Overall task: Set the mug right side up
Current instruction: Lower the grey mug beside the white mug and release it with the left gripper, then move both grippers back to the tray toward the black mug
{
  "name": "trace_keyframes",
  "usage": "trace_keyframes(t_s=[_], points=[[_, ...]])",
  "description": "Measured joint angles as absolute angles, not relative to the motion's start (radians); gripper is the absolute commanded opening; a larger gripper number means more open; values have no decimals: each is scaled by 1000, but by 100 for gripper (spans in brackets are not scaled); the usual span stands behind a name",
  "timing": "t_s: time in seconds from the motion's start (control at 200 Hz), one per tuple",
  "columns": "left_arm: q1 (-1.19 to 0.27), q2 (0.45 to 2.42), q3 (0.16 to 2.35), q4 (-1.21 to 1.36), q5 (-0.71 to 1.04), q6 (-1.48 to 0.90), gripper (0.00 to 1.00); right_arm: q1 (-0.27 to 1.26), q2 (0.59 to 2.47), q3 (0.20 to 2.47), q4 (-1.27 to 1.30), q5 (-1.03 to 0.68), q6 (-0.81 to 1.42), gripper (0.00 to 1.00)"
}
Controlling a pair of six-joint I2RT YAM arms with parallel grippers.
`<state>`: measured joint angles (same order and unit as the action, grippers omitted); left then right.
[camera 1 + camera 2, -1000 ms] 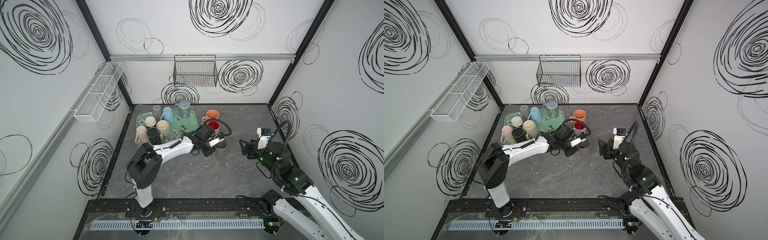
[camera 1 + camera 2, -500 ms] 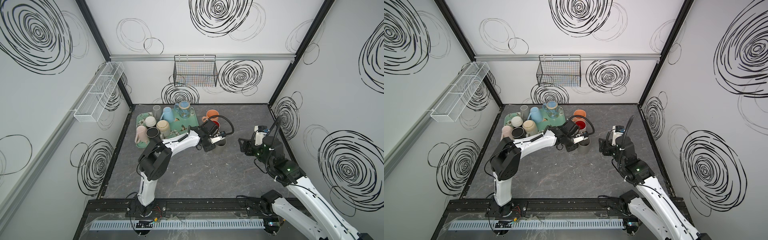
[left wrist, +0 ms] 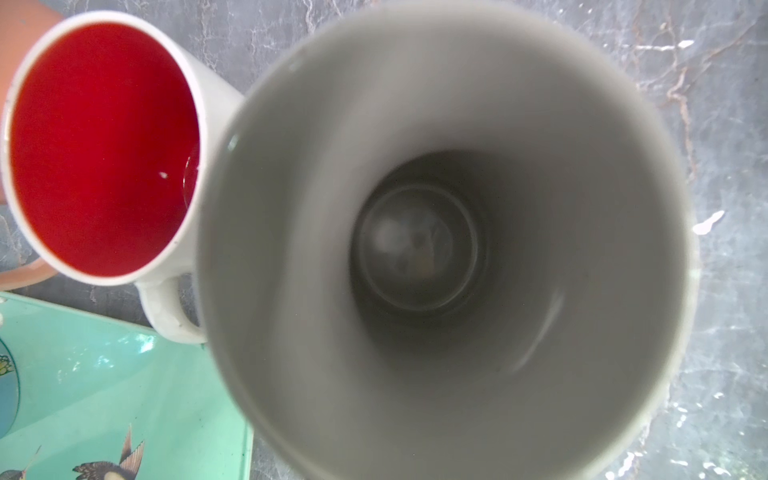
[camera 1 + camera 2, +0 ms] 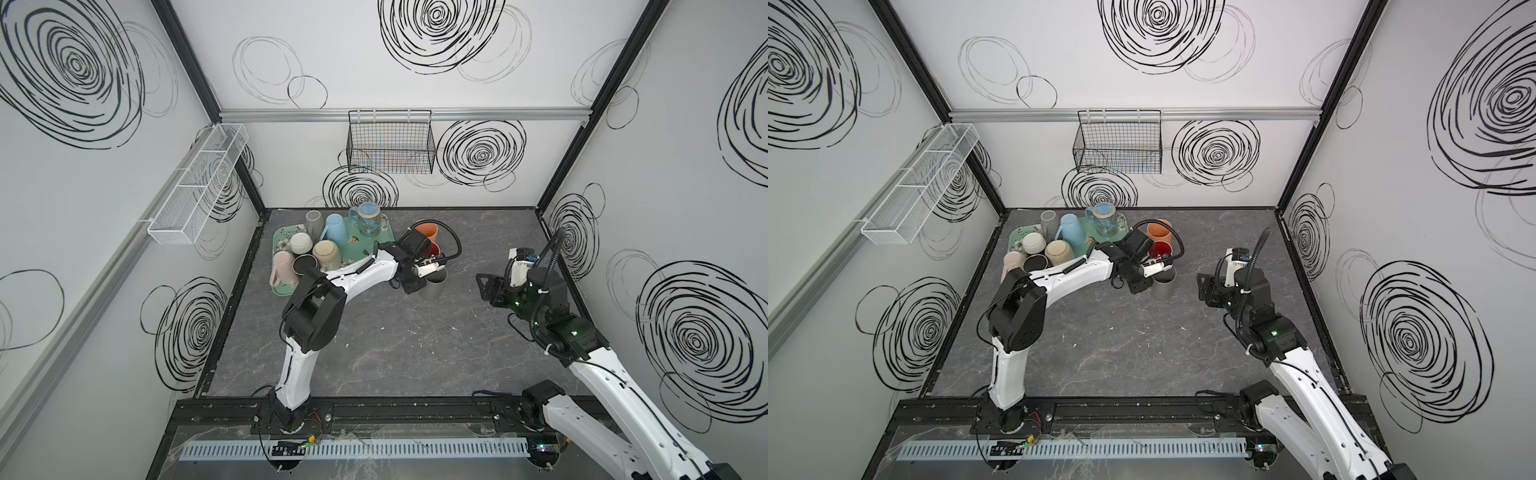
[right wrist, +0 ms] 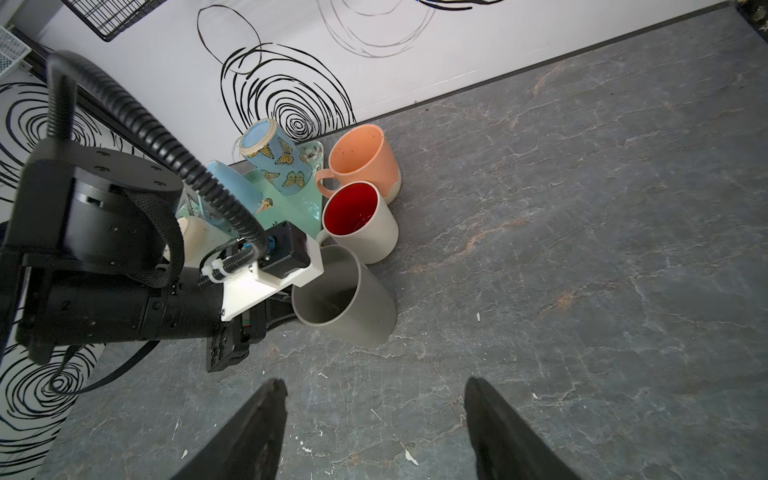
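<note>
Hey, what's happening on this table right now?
The left gripper is shut at the side of the grey mug, apparently gripping it, though the contact is hidden. The mug stands upright, mouth up, on the table beside a red-lined mug and an orange mug. The right gripper hangs open nearby, holding nothing.

The left arm [image 4: 365,272] and the right arm [image 4: 602,374] both have glossy white link shells between blocky black joint housings; a ribbed black cable [image 5: 158,137] runs to a black wrist camera set in a white bracket [image 5: 286,278]; small screw heads [image 5: 154,168] ring a round black housing; green lights [image 4: 574,333] dot the right arm's joints; the right gripper [image 5: 374,382] ends in two tapered matte-black fingers [image 5: 257,428].
</note>
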<state>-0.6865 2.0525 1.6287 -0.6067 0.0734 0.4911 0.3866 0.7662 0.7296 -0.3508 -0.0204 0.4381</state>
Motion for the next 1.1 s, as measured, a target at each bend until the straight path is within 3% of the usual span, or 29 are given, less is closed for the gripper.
trace_keyframes(t_s=[0.06, 0.18, 0.325, 0.67, 1.101], points=[[-684, 2053, 1629, -607, 76, 491, 0, 381, 766, 730, -349, -28, 439, 72], [-684, 2053, 1629, -608, 67, 493, 31, 370, 767, 729, -341, -49, 441, 71], [-679, 2053, 1629, -612, 28, 484, 44, 361, 770, 729, -331, -70, 441, 71], [-665, 1990, 1604, -607, 13, 467, 44, 344, 796, 730, -323, -93, 441, 71], [-514, 1534, 1282, -418, 16, 299, 46, 367, 946, 745, -223, -170, 442, 67]])
